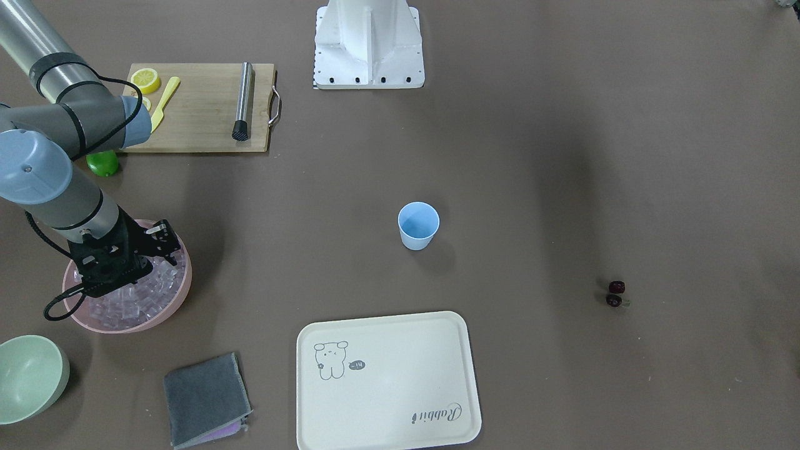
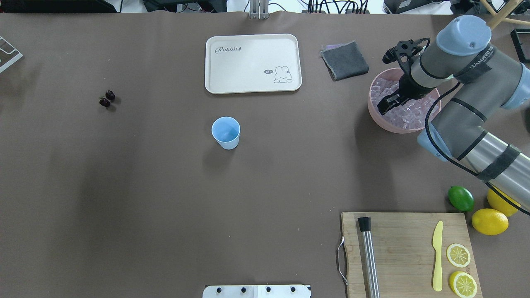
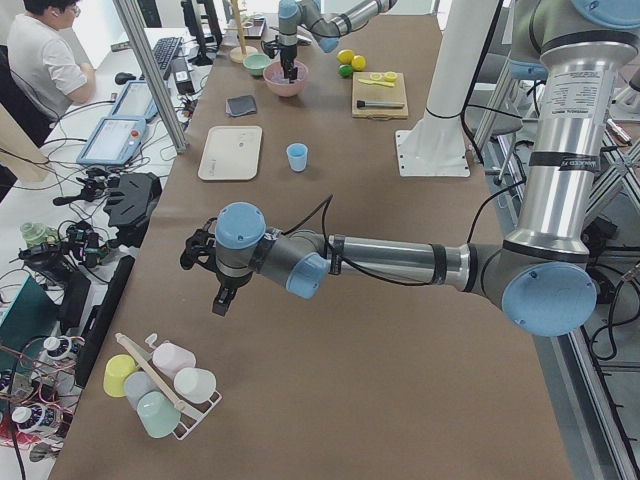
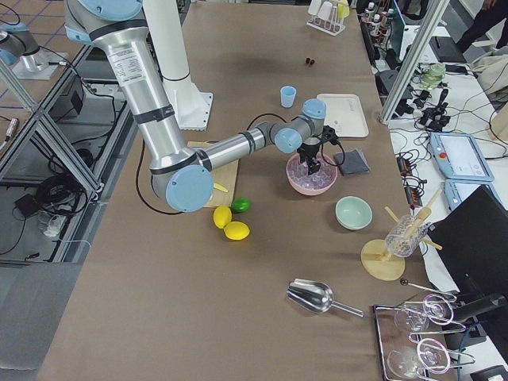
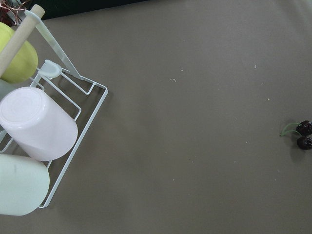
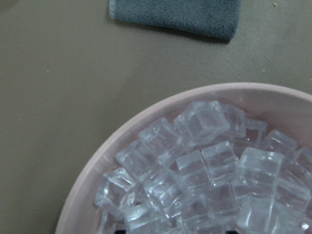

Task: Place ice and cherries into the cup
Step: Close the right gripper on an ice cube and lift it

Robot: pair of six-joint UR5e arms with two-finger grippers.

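Wire forms the white rack (image 5: 74, 146) at the far left, with smooth pastel tumblers (image 5: 36, 124) lying in it. The left gripper (image 3: 221, 303) hangs above the table (image 2: 165, 198) near that rack, and I cannot tell whether its fingers are spread or closed. Its wrist view catches the cherries (image 5: 305, 128) at the right edge, well apart from the rack. They are two glossy, near-black round fruits on thin green stems, lying on the matte brown covering far from both grippers.

Toward the middle stands the cup (image 2: 225, 133), a tapered light blue plastic tumbler. It is upright, and its inside shows only bare blue. Beyond it lies a cream tray (image 2: 248, 70) with rounded corners and a rabbit print, then a folded grey cloth (image 2: 344, 61).

Further right, the round pink bowl (image 2: 374, 116) is heaped with the ice (image 2: 408, 114), clear blocky cubes with a faint pink cast. The right gripper (image 2: 383, 108) is down at the heap on the side nearer the cup. Its jaws are closing, the dark tips wide apart with several cubes between them.

Nearest the robot lie a shiny lime (image 2: 461, 198), two lemons (image 2: 489, 221) and a wooden board (image 2: 405, 248) bearing a steel muddler (image 2: 368, 256).
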